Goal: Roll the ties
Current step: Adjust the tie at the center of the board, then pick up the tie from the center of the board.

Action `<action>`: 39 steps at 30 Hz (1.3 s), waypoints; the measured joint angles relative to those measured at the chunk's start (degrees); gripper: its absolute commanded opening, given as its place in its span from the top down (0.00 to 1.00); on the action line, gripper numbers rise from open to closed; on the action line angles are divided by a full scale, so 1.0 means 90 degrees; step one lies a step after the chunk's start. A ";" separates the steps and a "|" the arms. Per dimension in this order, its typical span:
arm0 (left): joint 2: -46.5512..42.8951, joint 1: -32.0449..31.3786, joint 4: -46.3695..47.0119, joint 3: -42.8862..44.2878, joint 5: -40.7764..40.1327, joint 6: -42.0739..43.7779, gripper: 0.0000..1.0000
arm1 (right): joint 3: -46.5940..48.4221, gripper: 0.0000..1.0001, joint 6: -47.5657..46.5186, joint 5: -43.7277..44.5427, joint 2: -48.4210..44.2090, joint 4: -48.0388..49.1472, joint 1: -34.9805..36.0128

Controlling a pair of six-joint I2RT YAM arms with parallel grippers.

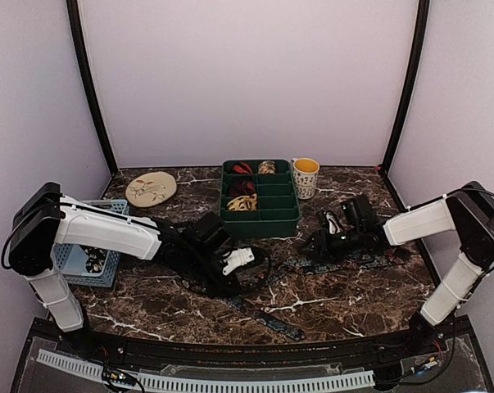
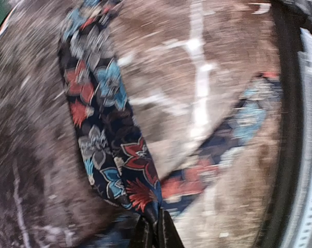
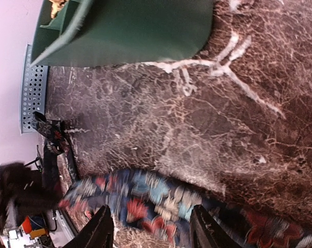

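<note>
One camera sits high up at the near side and looks down over the whole worktop (image 1: 337, 291), far enough back to catch the green tray (image 1: 260, 223) at the rear. The left wrist camera is right down close to the flowery tie (image 2: 101, 129), so near that it blurs. The right wrist camera is low too and turned sideways, with that same tie (image 3: 161, 199) up close and the tray (image 3: 135, 31) farther off.

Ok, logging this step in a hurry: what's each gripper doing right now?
Left gripper: closed, pinching the floral tie.
Right gripper: open, fingers spread either side of the floral tie, not gripping it.
</note>
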 measured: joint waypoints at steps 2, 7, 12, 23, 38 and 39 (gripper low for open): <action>-0.0187 -0.0277 0.0024 0.0000 0.0187 0.0051 0.95 | 0.0000 0.51 -0.0063 0.0029 0.0051 -0.0056 0.0000; -0.0374 -0.0680 -0.0012 0.0049 0.0648 0.0265 0.52 | 0.0000 0.53 -0.0221 0.0109 0.0075 -0.0170 0.0000; -0.0442 -0.0563 -0.0034 0.0015 0.0272 0.0413 0.47 | -0.0056 0.55 -0.0323 0.0143 0.0136 -0.0202 0.0000; -0.0260 0.0063 -0.0204 0.0066 -0.0731 0.0962 0.57 | -0.0151 0.57 -0.0430 0.0151 0.0136 -0.0223 0.0000; 0.0423 -0.0104 -0.0321 0.0027 0.0034 0.1358 0.67 | -0.0199 0.60 -0.0549 -0.0121 0.0272 -0.0068 -0.0238; 0.0427 -0.0104 -0.0321 0.0041 0.0024 0.1362 0.78 | -0.0204 0.60 -0.0561 -0.0160 0.0291 -0.0041 -0.0260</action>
